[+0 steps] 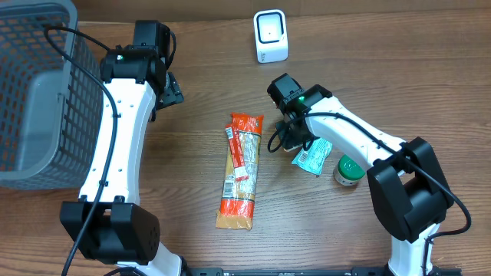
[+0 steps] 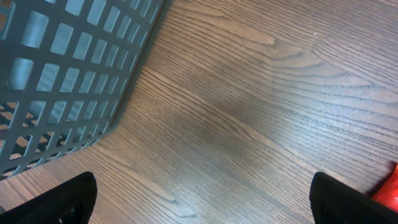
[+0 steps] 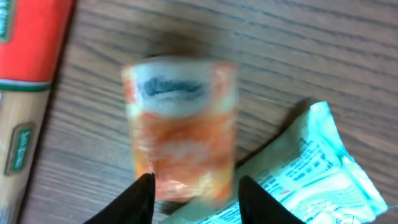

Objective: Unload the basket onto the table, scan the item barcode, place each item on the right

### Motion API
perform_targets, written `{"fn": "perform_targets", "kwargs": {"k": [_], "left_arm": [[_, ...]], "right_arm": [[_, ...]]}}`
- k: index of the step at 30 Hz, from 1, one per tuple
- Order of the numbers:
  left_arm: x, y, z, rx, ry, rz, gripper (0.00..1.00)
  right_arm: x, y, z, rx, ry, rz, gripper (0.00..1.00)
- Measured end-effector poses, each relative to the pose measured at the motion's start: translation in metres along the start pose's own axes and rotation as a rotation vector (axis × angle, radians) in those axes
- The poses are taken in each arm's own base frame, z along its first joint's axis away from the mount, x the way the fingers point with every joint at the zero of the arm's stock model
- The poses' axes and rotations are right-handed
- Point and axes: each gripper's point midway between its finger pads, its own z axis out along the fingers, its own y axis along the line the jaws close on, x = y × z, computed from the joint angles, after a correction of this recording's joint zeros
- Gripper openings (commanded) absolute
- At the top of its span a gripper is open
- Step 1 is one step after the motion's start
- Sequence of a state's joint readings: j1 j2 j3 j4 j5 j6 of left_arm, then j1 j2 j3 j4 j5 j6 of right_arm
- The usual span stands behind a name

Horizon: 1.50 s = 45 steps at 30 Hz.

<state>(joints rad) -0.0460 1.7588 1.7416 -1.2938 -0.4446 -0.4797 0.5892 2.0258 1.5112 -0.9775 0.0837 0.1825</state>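
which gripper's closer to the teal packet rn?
Right. The right gripper sits just beside the teal packet; the left gripper is far off on the other side, next to the grey basket.

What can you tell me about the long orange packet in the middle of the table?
The long orange plastic packet lies flat on the brown wooden table, slightly tilted. Orange-red ends, tan middle, a white label strip along its upper half. A red stick packet lies on top of it; the right claw hangs close beside its top.
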Motion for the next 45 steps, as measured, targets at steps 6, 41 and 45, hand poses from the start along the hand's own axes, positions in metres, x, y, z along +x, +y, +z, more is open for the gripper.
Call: {"fn": "perform_targets", "kwargs": {"k": [6, 41, 45], "left_arm": [[0.000, 0.000, 0.000, 0.000, 0.000, 0.000, 1.00], [0.000, 0.000, 0.000, 0.000, 0.000, 0.000, 1.00], [0.000, 0.000, 0.000, 0.000, 0.000, 0.000, 1.00]], "right_arm": [[-0.001, 0.006, 0.000, -0.019, -0.004, -0.006, 0.44], [-0.010, 0.015, 0.019, -0.068, -0.080, 0.019, 0.46], [-0.010, 0.016, 0.015, -0.077, -0.083, 0.018, 0.49]]}}
